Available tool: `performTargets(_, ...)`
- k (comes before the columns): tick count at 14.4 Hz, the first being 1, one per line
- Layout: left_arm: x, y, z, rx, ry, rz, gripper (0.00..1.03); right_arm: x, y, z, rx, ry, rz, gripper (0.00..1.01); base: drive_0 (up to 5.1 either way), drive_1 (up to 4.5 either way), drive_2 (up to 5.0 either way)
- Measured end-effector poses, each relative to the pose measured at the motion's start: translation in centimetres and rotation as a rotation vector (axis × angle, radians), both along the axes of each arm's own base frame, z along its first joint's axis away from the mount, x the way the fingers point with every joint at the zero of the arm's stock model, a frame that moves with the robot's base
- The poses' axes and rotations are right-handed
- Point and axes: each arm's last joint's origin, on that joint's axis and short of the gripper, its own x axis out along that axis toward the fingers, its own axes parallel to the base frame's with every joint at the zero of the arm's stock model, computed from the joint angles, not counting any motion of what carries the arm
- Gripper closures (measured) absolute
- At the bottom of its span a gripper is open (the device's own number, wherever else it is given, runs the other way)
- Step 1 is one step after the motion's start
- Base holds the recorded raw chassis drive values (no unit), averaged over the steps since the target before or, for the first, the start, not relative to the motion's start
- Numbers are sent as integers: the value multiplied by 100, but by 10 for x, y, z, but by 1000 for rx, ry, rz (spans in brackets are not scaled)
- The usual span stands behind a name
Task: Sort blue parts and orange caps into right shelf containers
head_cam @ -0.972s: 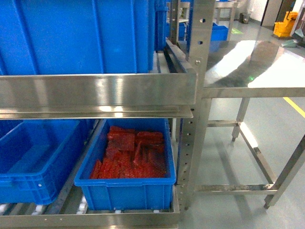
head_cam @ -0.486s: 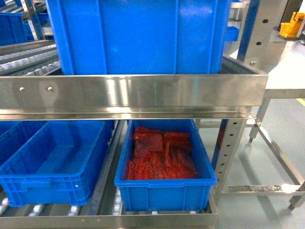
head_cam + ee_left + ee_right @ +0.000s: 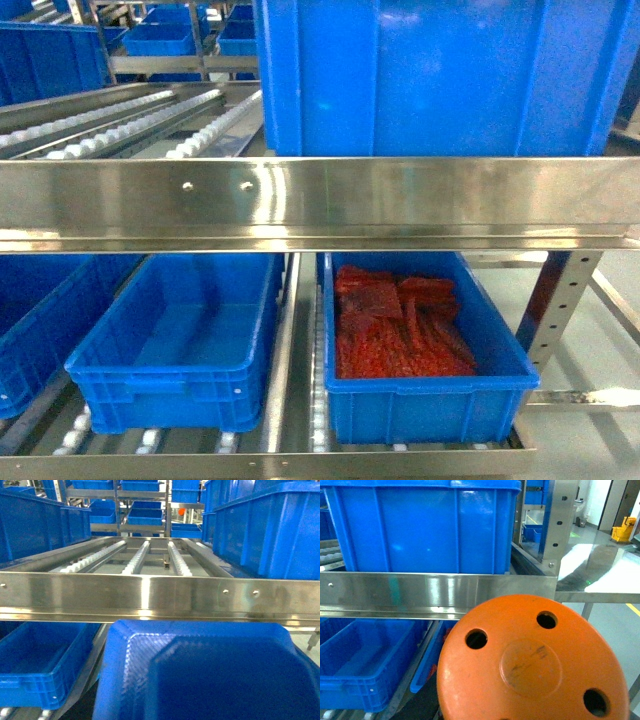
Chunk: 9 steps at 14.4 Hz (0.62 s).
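A blue part (image 3: 200, 672) fills the left wrist view's bottom and an orange cap (image 3: 532, 662) the right's, presumably carried toward the lower-shelf crates (image 3: 175, 345), though neither arm's fingers show; each is most likely gripped.

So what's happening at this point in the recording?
The robot faces a steel roller shelf stocked with blue crates. On the lower level, an empty crate sits left of a crate filled with red pieces; a tall blue crate stands above. A round orange part with holes fills the right wrist view, and a blue plastic part fills the left wrist view. Neither gripper is visible, but they most likely hold these. Nothing is being placed yet.
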Motion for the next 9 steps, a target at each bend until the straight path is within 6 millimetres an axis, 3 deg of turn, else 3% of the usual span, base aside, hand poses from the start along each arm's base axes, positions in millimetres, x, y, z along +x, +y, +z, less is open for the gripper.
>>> performTargets(9,0,0,0,0,1,1,60,0,0,0,0,0,0,56,-499,242,242)
